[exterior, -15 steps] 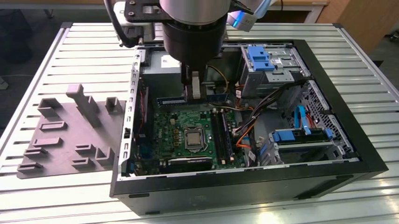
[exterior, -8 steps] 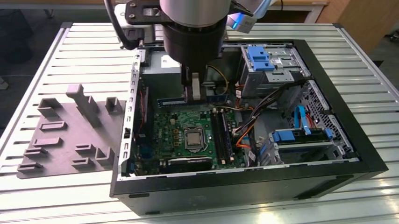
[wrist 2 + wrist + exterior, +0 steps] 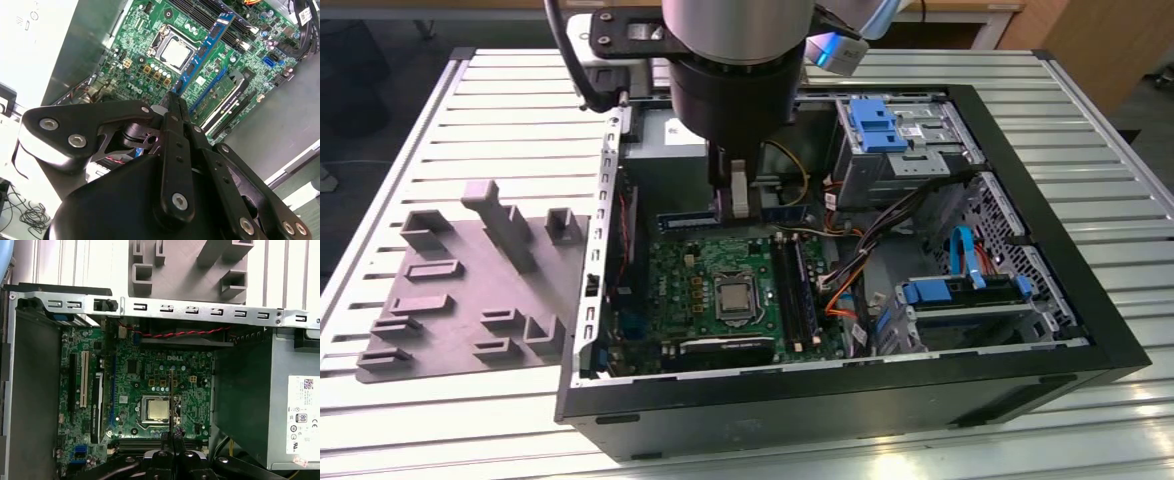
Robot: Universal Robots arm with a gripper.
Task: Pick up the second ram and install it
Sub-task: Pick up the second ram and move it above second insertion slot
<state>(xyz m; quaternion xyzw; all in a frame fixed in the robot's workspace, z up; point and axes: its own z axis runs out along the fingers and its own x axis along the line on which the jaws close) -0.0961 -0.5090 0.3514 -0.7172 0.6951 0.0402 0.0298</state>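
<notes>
Since all else rests on it, worktop (image 3: 480, 90): slatted metal, carrying an open case (image 3: 854, 400) with a grey fixture (image 3: 467, 280) just beside it on the exterior view's left.
Arm (image 3: 727, 60): reaches down into the case at the far end of the board; it is the only arm on the job.
Board (image 3: 687, 290): green, lying flat on the floor of the case, with the socket (image 3: 735, 300) near its middle.
Slots (image 3: 790, 285): long and black, just beside the socket on the exterior view's right, running from the far end of the board toward the near end.
Ram (image 3: 202, 52): a blue stick with black chips, off the fixture and up in the air above the board, by the socket. It is not in any slot.
Long axis: held level. In the exterior view it runs left to right, so it lies crosswise to the slots rather than along them. The first wrist view shows it edge-on as a thin line reaching out over the socket.
Ram from claw: none apart, the stick is in the grip. It juts out past the fingertips, and the slots lie below it.
Claw (image 3: 173, 97): jaws drawn in to a narrow gap, the width of the stick, pinching its two flat faces. It touches nothing else.
</notes>
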